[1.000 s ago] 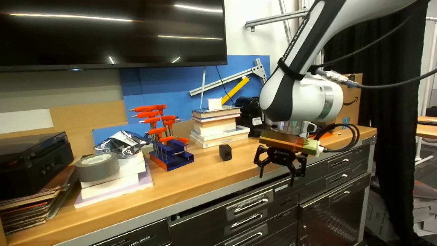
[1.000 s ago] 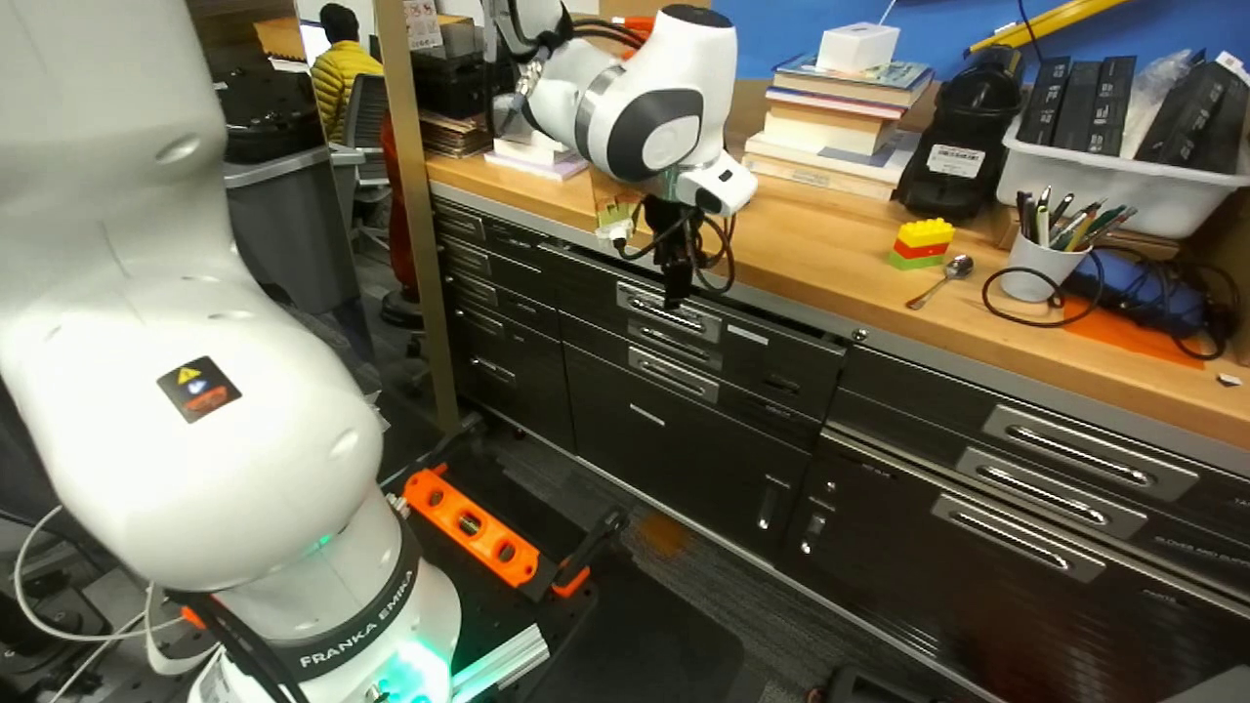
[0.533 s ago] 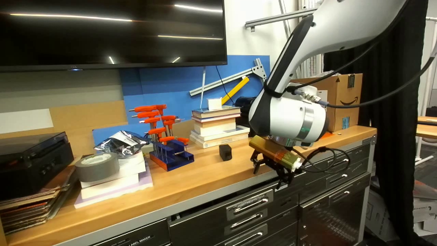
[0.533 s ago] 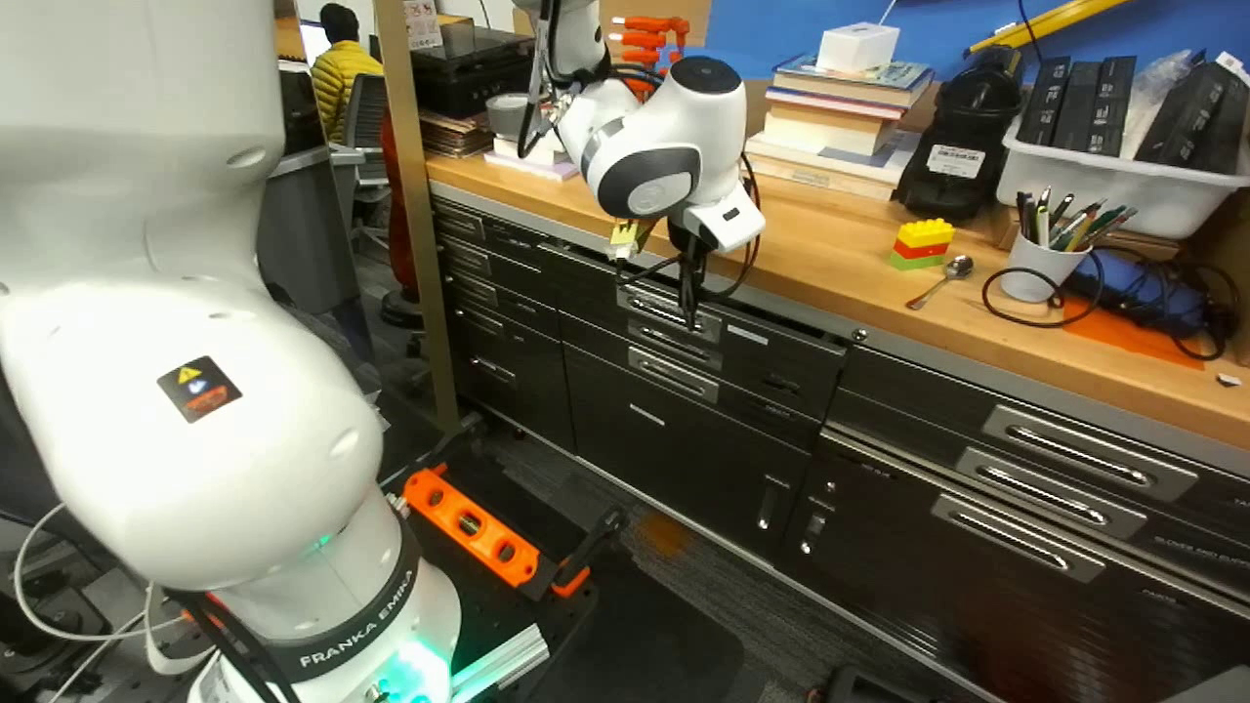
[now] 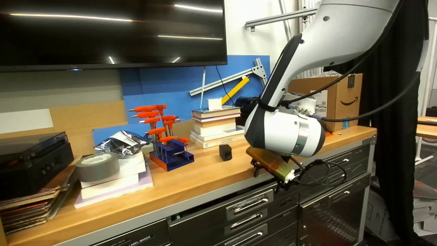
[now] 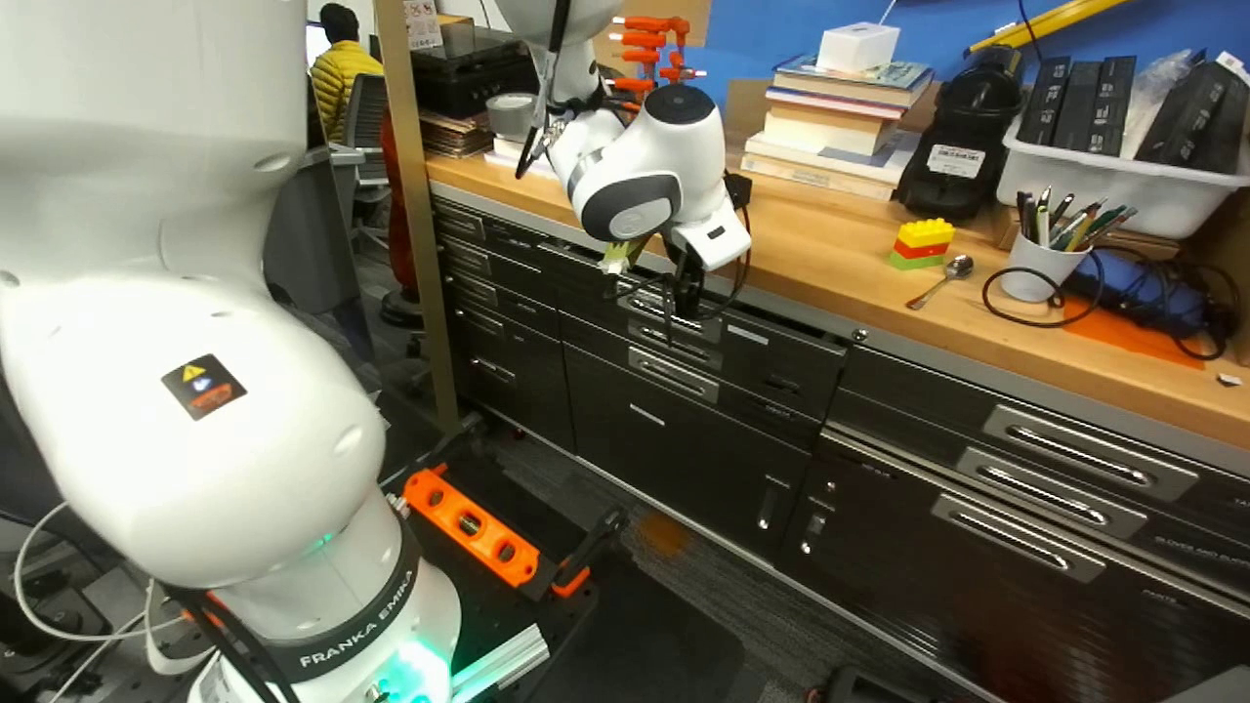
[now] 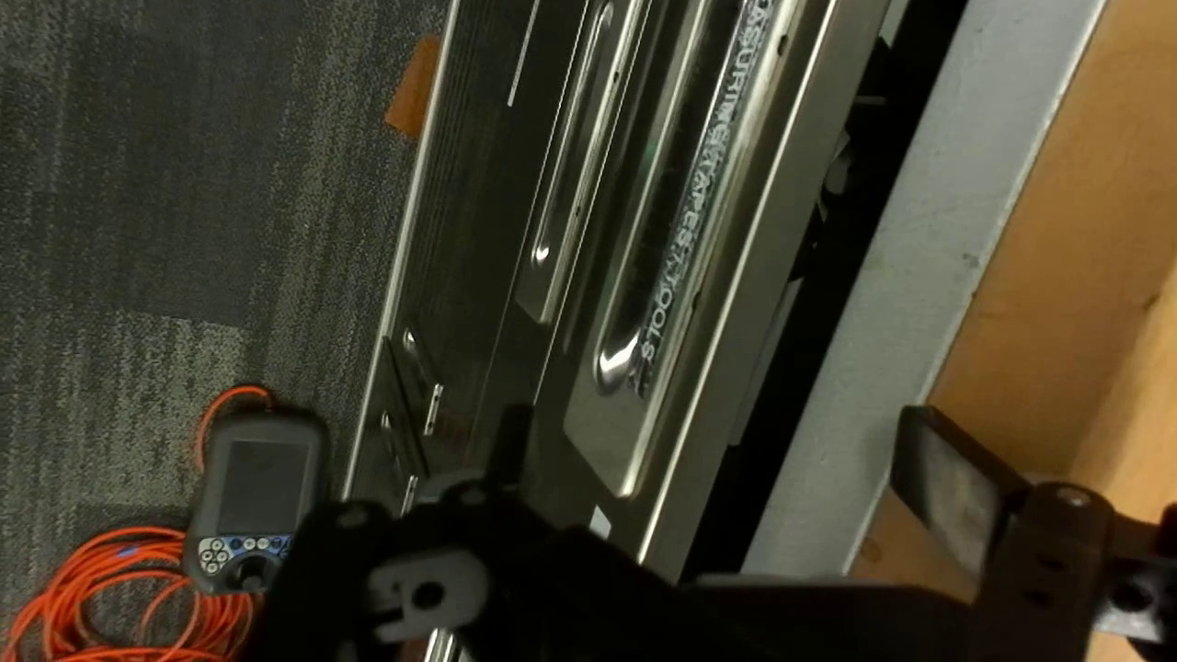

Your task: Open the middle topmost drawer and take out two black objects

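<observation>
The middle topmost drawer (image 5: 205, 218) stands slightly open in both exterior views (image 6: 781, 366). In the wrist view its top edge (image 7: 726, 368) borders a narrow dark gap, with small unclear shapes inside. One black object (image 5: 225, 152), a small matte block, stands on the bench top behind the drawer. It shows partly beside the arm in an exterior view (image 6: 739, 188). A second black object is not identifiable. My gripper (image 7: 726, 450) is open and empty, tilted at the bench's front edge. One finger is over the drawer-front side, the other over the wooden top.
A blue tool rack (image 5: 172, 155) with orange handles, a book stack (image 5: 216, 128) and a tape roll (image 5: 97, 166) stand on the bench. A cardboard box (image 5: 344, 102) is at its far end. Toy bricks (image 6: 922, 244), a spoon (image 6: 942, 281) and a pen cup (image 6: 1045, 264) stand there too.
My gripper has moved down toward the bench's front edge and the drawer gap, and has turned and tilted. It stays open. The drawer and the black block have not moved.
</observation>
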